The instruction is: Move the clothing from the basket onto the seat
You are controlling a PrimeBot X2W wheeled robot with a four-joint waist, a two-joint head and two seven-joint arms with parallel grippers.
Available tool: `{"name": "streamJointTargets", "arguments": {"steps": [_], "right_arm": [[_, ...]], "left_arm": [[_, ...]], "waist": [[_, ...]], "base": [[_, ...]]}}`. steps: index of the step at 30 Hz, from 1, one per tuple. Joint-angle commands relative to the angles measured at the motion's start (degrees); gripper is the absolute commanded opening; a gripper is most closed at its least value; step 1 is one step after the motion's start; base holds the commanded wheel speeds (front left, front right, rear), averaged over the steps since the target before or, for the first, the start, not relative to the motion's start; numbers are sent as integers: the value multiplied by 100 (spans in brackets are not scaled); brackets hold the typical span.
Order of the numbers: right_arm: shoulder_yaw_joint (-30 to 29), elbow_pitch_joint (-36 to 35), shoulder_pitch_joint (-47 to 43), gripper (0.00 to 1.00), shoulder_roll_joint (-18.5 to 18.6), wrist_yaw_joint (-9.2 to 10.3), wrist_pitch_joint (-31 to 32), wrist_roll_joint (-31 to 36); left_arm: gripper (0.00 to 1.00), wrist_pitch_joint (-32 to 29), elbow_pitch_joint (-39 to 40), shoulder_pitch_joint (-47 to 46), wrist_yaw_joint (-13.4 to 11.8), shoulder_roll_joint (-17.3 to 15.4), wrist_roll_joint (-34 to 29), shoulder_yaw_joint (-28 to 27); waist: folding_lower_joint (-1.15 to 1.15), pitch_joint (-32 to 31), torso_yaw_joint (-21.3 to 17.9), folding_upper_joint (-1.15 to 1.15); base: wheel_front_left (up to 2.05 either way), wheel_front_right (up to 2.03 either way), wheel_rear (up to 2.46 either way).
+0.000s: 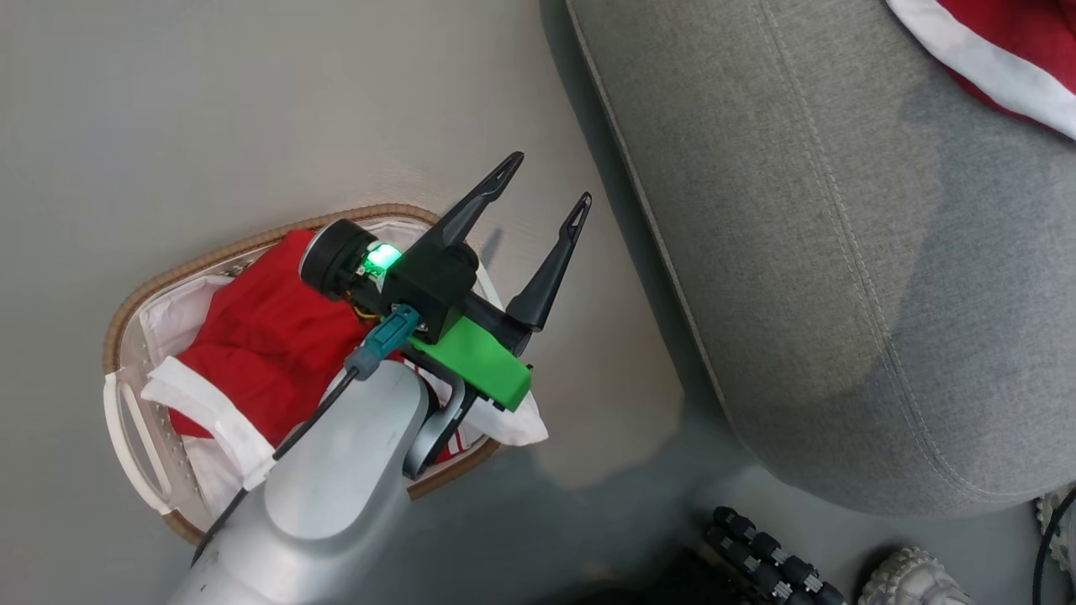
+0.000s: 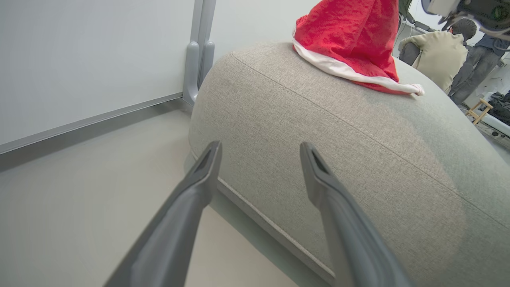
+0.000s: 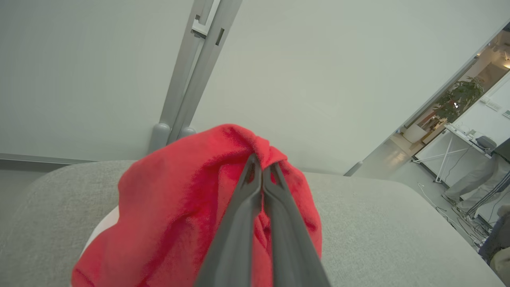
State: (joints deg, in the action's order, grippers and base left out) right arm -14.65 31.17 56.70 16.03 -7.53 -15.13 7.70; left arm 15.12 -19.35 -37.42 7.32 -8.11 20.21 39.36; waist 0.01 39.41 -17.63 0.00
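Note:
My left gripper (image 1: 548,178) is open and holds nothing. It hovers above the basket's (image 1: 252,245) right edge, its fingers pointing toward the seat (image 1: 824,252). A red garment with white trim (image 1: 261,344) lies in the basket, partly hidden under my left arm. In the left wrist view the left gripper (image 2: 259,147) faces the seat's side (image 2: 358,151), where a second red garment (image 2: 350,40) rises in a peak. My right gripper (image 3: 263,163) is shut on that garment (image 3: 179,199) and holds its top up above the seat (image 3: 378,223). A corner of it (image 1: 1009,50) rests on the cushion.
The basket stands on the pale floor (image 1: 252,101), left of the seat, with a strip of floor between them. My wheeled base (image 1: 908,580) is at the bottom right. A wall with a metal post (image 2: 199,48) is behind the seat. People (image 2: 434,52) are in the background.

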Motion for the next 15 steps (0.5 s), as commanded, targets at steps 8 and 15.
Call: {"name": "streamJointTargets", "arguments": {"steps": [8, 15], "right_arm": [[-360, 50, -1289, 100, -422, 8, -3, -77], [-276, -365, -2248, 100, -663, 8, -3, -332]], "left_arm": [[100, 5, -129, 207, 25, 70, 30, -61], [100, 5, -122, 518, 25, 103, -26, -141]], "waist": [[-1, -453, -117, 0], [-1, -995, -318, 0]], "base": [[0, 0, 0], [0, 0, 0]]}}
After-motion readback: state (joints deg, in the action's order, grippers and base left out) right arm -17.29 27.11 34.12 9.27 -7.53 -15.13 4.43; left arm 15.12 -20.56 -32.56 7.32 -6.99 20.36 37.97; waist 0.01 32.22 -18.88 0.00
